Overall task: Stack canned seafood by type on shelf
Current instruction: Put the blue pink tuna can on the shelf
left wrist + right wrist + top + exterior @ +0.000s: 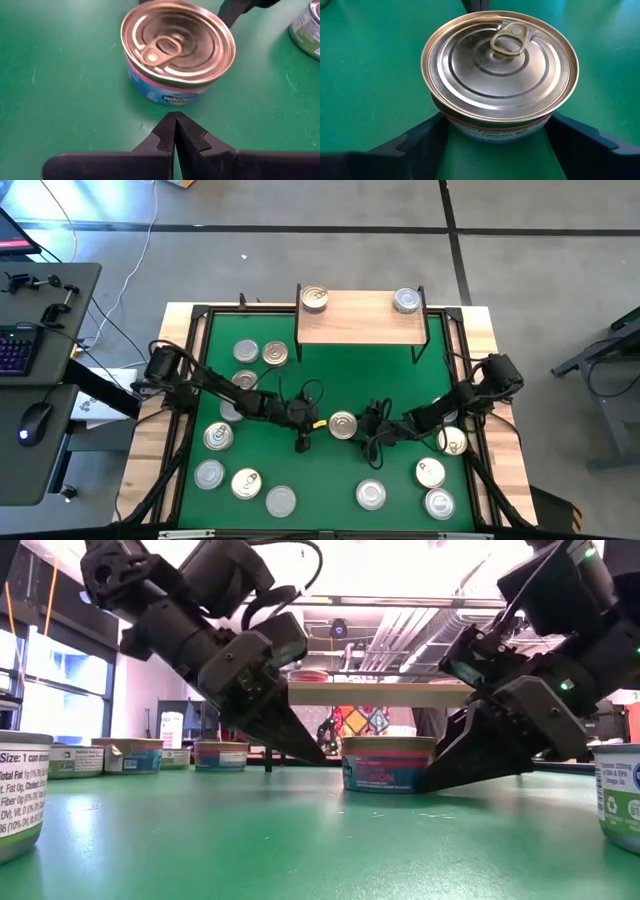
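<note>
A gold-lidded pull-tab tin with a blue and pink label stands on its base in the middle of the green mat. My left gripper is shut, its tips low on the mat at the tin's left side. My right gripper is open at the tin's right side. Its two fingers stand either side of the tin, tips down on the mat. The wooden shelf stands at the far edge. It holds a gold tin and a silver tin. My left gripper's shut tips point slanting down at the foot of the tin's left wall; I cannot tell whether they touch it. My right gripper's fingers lie close along the tin's wall on both sides, coming slanting down from the table's right; I cannot tell whether they touch it.
Several loose tins lie on the mat's left part and several on its right part. A black frame borders the mat. Bare mat shows between the shelf and the grippers.
</note>
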